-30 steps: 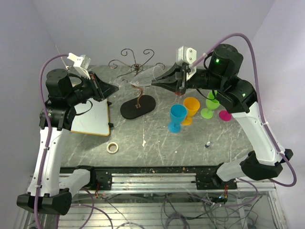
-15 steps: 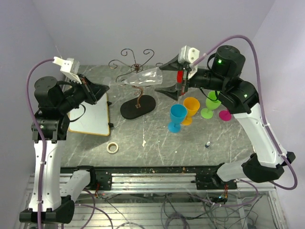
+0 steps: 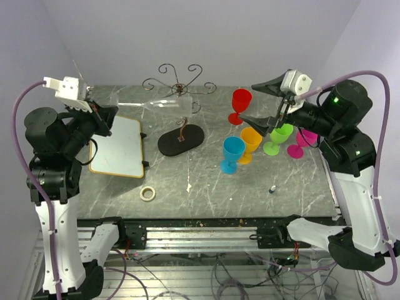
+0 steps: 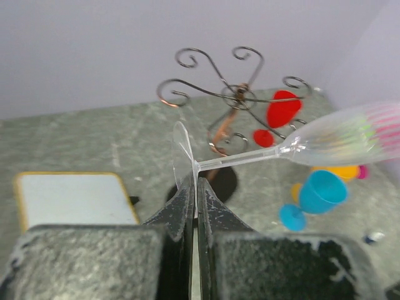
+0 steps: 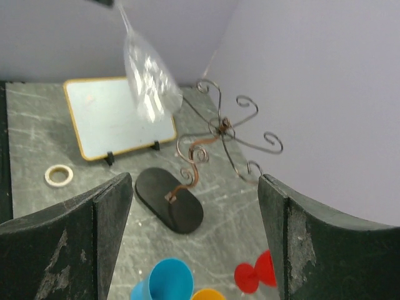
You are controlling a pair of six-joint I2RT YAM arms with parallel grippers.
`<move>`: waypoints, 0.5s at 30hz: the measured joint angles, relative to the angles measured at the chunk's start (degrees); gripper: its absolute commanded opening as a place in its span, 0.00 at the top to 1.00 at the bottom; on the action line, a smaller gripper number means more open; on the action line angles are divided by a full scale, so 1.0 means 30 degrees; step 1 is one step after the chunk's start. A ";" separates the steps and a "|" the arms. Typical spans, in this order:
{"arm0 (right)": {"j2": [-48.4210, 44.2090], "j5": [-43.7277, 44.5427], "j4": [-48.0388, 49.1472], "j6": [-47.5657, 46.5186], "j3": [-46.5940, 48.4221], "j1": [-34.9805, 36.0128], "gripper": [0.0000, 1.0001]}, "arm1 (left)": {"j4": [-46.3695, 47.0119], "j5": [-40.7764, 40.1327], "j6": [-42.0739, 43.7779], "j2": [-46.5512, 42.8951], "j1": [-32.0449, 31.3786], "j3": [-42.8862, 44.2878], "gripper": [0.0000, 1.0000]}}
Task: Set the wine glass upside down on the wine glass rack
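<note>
The left gripper (image 4: pixel 192 187) is pinching the flat foot of the wine glass (image 4: pixel 350 134) between fully closed fingers, and nothing else is holding it. The glass is lying almost level in the air, with its stem and bowl reaching away from the fingers toward about 2 o'clock in the left wrist view. The right gripper (image 3: pixel 249 103) is standing wide open and empty above the coloured cups (image 3: pixel 233 153), well apart from the glass.

As for progress, the glass is lifted and in hand, but it is not hanging on anything yet. The wine glass rack (image 3: pixel 181 139) is standing on the table with all its scroll arms bare. Judging from this, the main work is left. The glass needs turning bowl-down, its foot needs sliding onto one of the curled arms, and the fingers then need opening.

In the top view the glass (image 3: pixel 156 102) is stretching from the left gripper (image 3: pixel 109 112) toward 3 o'clock, its bowl end reaching the rack's upper arms. The right wrist view is showing the bowl (image 5: pixel 147 81) overlapping the nearest arm of the rack (image 5: pixel 222 128), which sits at about 4 o'clock from the bowl. From the left wrist, the rack top (image 4: pixel 234 97) is standing at roughly 1 o'clock, beyond the fingertips and behind the stem.
</note>
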 measured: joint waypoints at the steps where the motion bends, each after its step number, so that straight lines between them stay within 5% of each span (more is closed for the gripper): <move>1: -0.0321 0.0240 0.0102 -0.0015 -0.0576 -0.0124 0.19 | -0.0364 -0.0736 0.0605 0.0022 0.0007 0.0466 0.93; 15: -0.2594 0.5042 0.1909 -0.1464 -0.8371 -0.1086 0.20 | -0.3249 -0.7796 0.8961 0.1931 0.0073 0.7264 0.93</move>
